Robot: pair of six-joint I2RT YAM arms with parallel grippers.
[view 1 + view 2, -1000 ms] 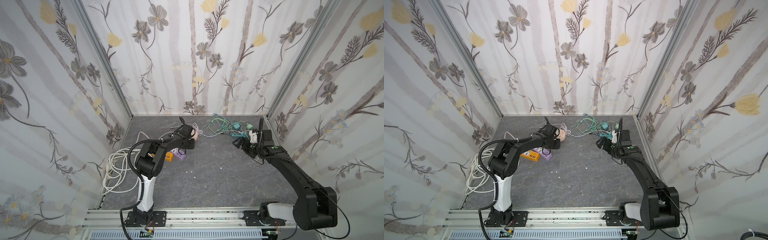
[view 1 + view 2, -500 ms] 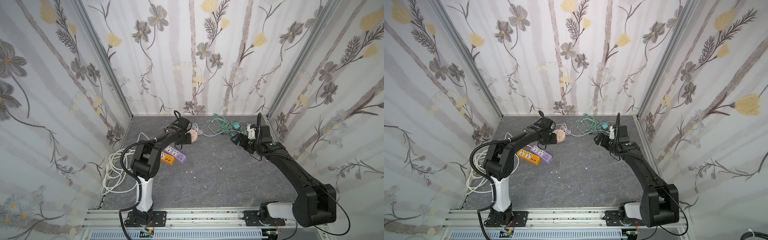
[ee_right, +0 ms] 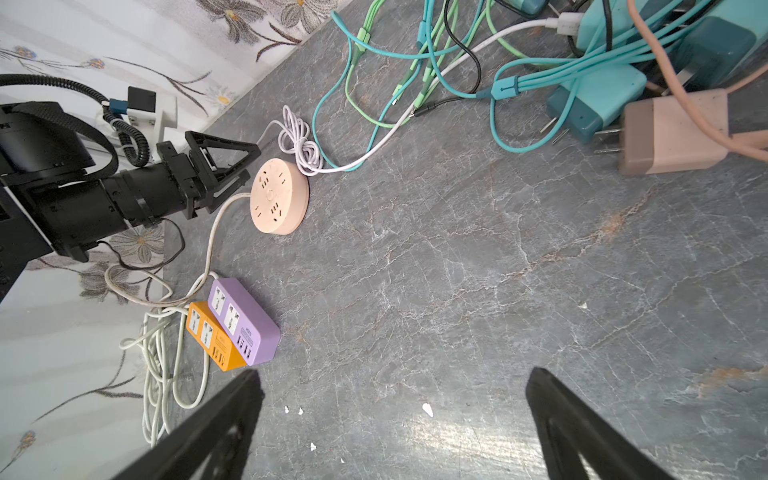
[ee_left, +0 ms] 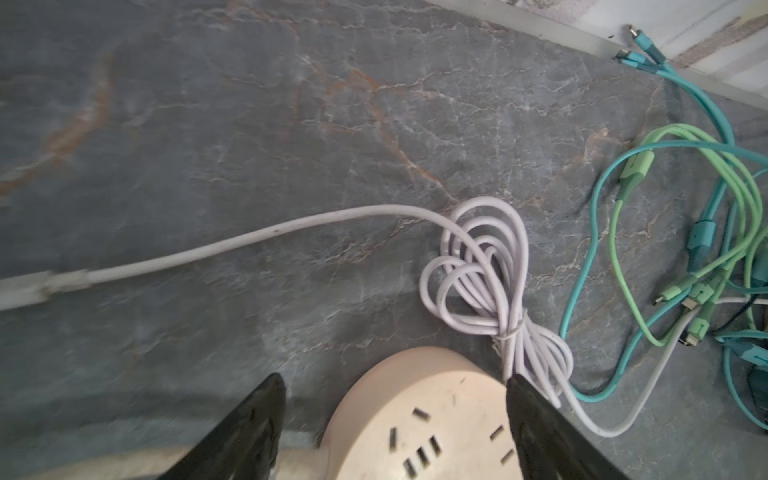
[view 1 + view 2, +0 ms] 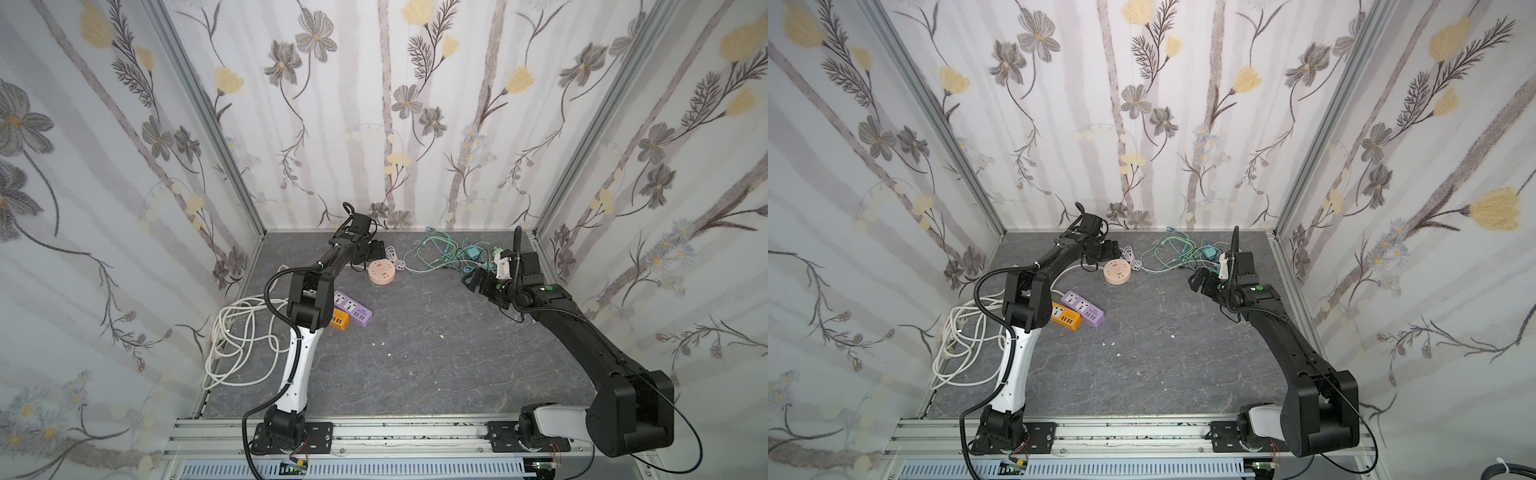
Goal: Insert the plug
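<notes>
A round pink socket [image 5: 381, 272] [image 5: 1118, 272] lies flat near the back of the grey floor, its slots facing up [image 4: 424, 424] [image 3: 279, 195]. My left gripper [image 5: 376, 249] [image 5: 1111, 249] [image 4: 394, 378] stands open just behind it, fingertips at its edge and gripping nothing. A pink plug [image 3: 673, 137] with two prongs lies among teal chargers [image 3: 594, 104] [image 5: 472, 251] at the back right. My right gripper [image 5: 471, 280] [image 5: 1196, 282] [image 3: 394, 372] hovers open and empty over bare floor in front of that pile.
A purple power strip [image 5: 352, 309] [image 3: 243, 320] and an orange one [image 5: 340, 320] [image 3: 210, 336] lie side by side left of centre. White cable [image 5: 241, 336] is coiled at the left wall. A tied lilac cord [image 4: 486, 274] and green and teal cables [image 5: 436, 251] lie behind the socket.
My left gripper has opened, let go of the round socket and drawn back toward the rear wall. The socket stayed put. The right gripper has shifted only slightly and stays open.
</notes>
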